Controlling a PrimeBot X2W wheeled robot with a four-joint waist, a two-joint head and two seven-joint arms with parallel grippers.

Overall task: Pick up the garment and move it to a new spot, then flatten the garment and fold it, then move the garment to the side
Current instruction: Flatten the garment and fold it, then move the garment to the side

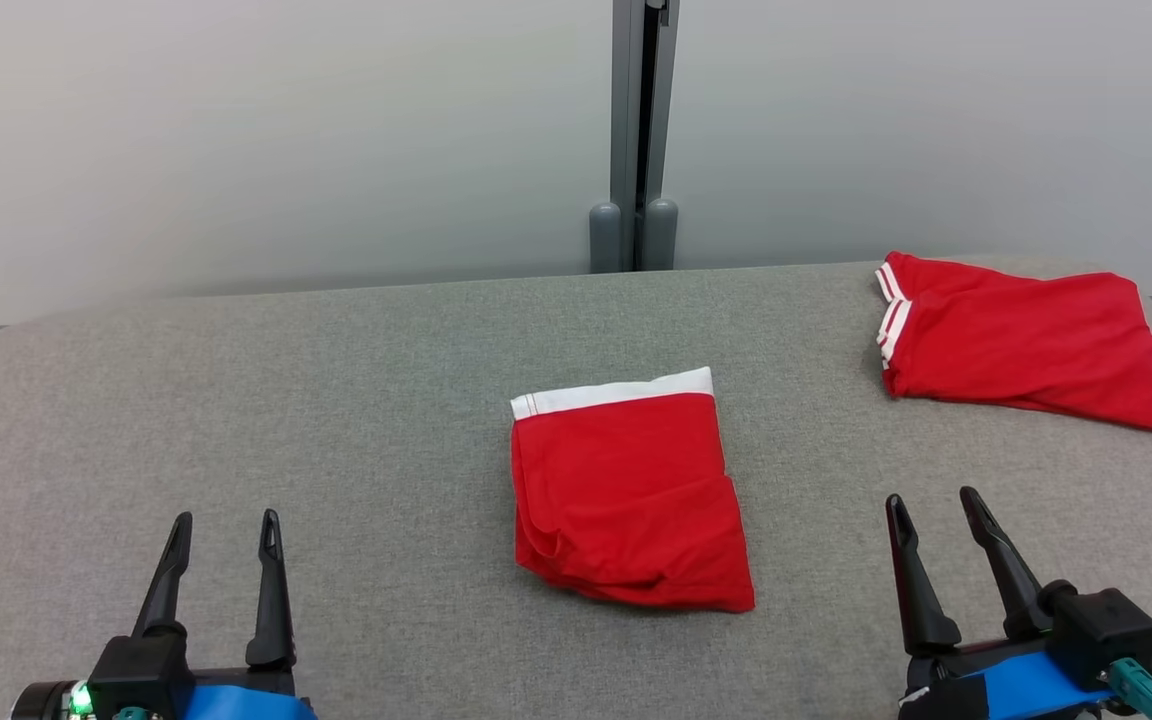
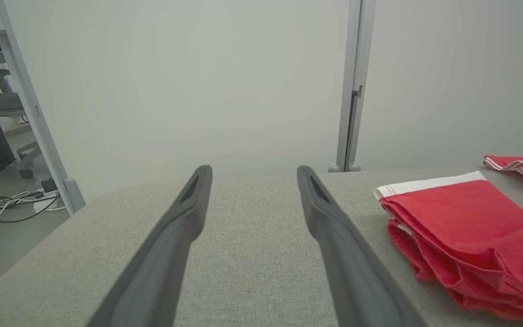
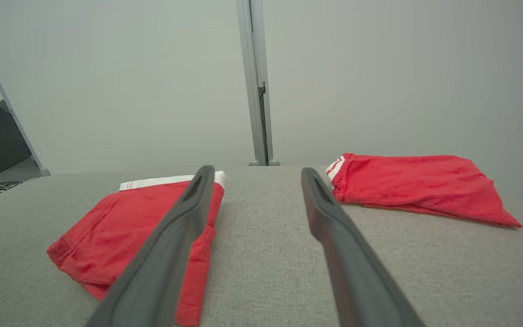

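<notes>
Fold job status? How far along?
Done: centre garment lies folded on the table; a second garment, also folded, sits far right. In hand: nothing; left gripper and right gripper are open, clear of cloth. Left: probably moving the centre garment aside.

No writing, label, brand mark or number can be read anywhere. The folded red garment (image 1: 626, 500) bears only a plain white band, and the other red garment (image 1: 1026, 340) only white stripes.
</notes>
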